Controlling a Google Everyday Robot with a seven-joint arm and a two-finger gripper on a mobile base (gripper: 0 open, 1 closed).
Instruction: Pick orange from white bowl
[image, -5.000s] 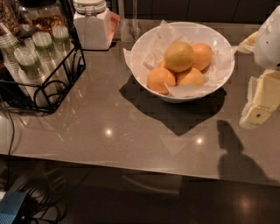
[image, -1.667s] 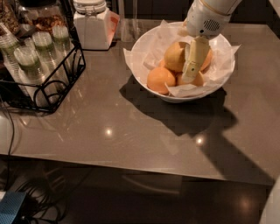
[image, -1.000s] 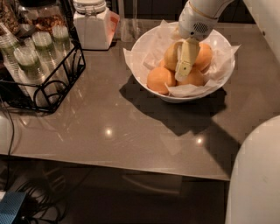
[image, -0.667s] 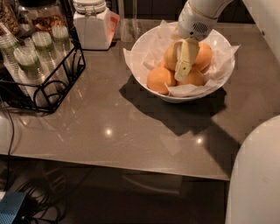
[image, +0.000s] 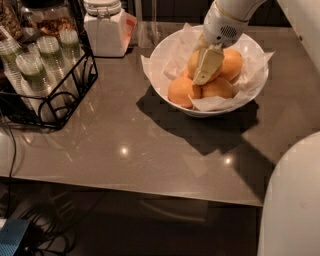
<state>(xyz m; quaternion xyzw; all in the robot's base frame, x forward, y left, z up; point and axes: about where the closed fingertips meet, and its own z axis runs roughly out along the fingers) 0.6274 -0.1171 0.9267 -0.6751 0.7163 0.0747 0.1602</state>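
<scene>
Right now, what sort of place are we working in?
Likely an office kitchenette or snack bar: a dark counter holds a white bowl of fruit, a wire rack of cups and a white jar. The hand is in the bowl, at the orange.

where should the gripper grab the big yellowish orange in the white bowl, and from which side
Take the orange across its round middle, coming straight down from above. It sits on top of the pile, so its upper half is free, while the other fruits crowd its lower sides and the white bowl wall blocks a sideways approach. The gripper hangs right over it.
</scene>
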